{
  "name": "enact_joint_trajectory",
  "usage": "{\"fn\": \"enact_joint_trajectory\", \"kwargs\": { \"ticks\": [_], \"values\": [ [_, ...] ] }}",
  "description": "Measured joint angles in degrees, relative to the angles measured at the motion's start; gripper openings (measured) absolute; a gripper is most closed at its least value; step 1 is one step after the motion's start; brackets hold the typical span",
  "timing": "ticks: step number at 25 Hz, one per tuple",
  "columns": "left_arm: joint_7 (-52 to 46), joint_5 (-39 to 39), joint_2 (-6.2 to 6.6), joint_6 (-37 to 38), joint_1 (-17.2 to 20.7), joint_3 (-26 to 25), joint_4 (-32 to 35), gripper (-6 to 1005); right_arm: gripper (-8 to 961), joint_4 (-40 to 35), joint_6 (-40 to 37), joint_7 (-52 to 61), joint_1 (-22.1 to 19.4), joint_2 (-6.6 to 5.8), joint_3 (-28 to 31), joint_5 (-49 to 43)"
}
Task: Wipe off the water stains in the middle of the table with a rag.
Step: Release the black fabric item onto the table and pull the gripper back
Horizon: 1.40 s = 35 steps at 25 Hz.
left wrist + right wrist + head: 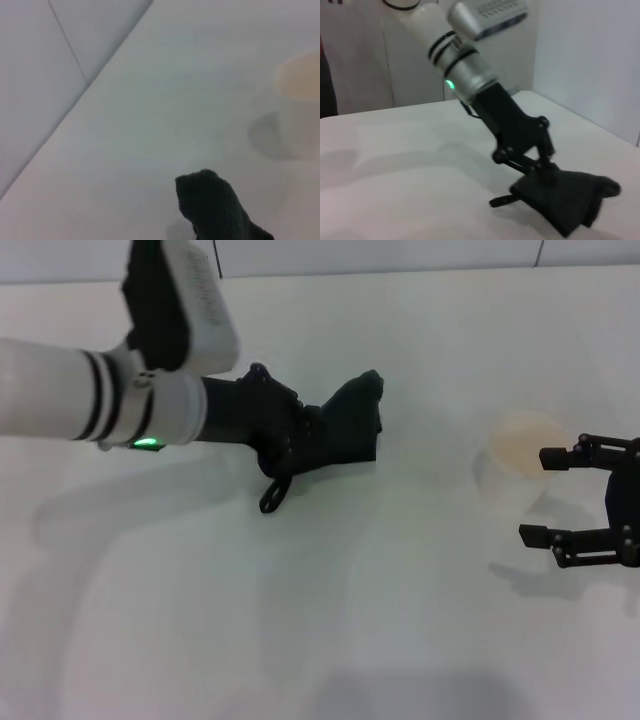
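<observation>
The dark green-black rag (pixel 350 430) is bunched above the white table (pixel 300 630), left of the middle, with its loop tab (pixel 270 498) hanging toward me. My left gripper (pixel 297 443) is shut on the rag's left edge and holds it up off the table. The right wrist view shows the same grip (pixel 542 172) on the rag (pixel 570 200). The left wrist view shows only the rag's tip (pixel 215 210). No orange-brown water stain shows in any view. My right gripper (pixel 535 495) is open and empty at the right edge.
A pale paper cup (pixel 518 465) with orange-tinted liquid stands on the right, just in front of my right gripper's open fingers; it also shows in the left wrist view (pixel 300 100). A wall panel (pixel 60 60) runs behind the table's far edge.
</observation>
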Motion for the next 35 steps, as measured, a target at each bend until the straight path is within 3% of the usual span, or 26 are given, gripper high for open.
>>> {"fn": "enact_joint_trajectory", "kwargs": {
  "ticks": [10, 19, 24, 35],
  "values": [
    [5.14, -1.85, 0.51, 18.14, 5.59, -13.07, 0.35, 64, 858, 0.14, 0.08, 0.09, 0.06, 0.00, 0.08, 0.08],
    [0.27, 1.64, 2.02, 22.38, 7.64, -15.72, 0.47, 64, 858, 0.14, 0.18, 0.09, -0.03, 0.00, -0.33, 0.38],
    [-2.44, 4.25, 1.69, 23.16, 7.54, -15.77, 0.49, 64, 858, 0.14, 0.18, 0.09, -0.09, 0.00, -0.74, 0.59],
    [-3.96, 3.88, 0.19, 24.59, 7.75, -18.64, 4.43, 245, 857, 0.12, 0.17, 0.09, -0.01, 0.00, -1.00, 0.76]
  ]
}}
